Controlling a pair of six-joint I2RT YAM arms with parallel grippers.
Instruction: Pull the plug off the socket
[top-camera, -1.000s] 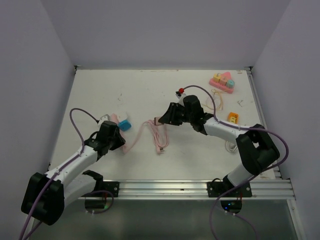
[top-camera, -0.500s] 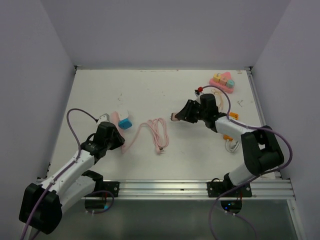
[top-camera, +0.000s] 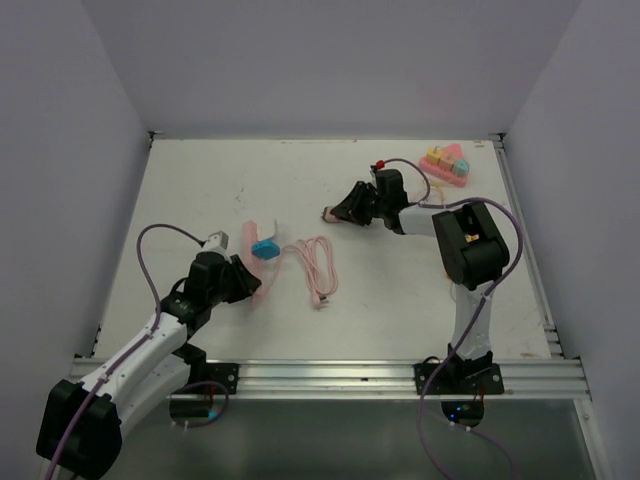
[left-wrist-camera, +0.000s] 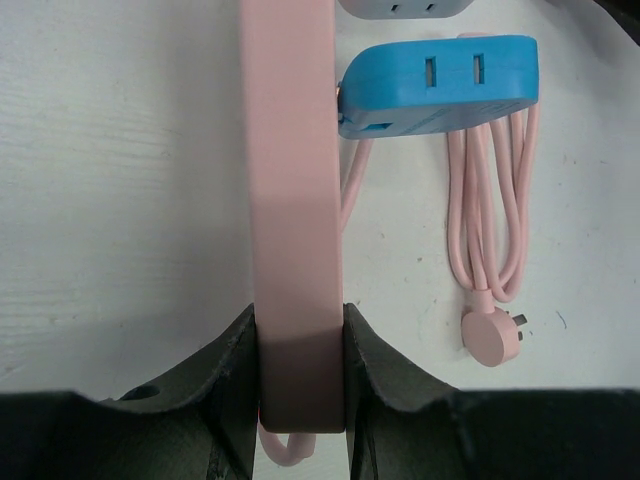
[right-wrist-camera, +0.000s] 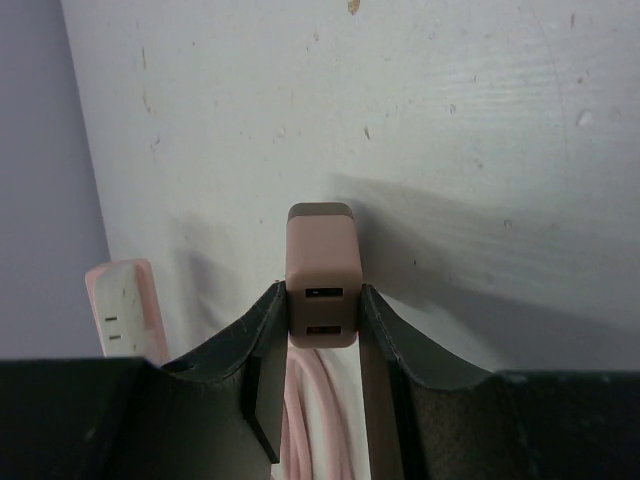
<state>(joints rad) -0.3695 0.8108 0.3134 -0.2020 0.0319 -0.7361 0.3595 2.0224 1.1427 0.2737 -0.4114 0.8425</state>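
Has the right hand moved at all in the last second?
Yes. The right hand, shut on the pink plug, has moved up the top view, away from the coiled pink cable it was beside.

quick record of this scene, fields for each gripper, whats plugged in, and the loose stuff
left gripper: shut on the pink power strip
right gripper: shut on the pink charger, apart from the strip
blue adapter: against the strip's face, apparently plugged in
cable: pink, looped on the table beside the strip
toy blocks: far right corner of the table
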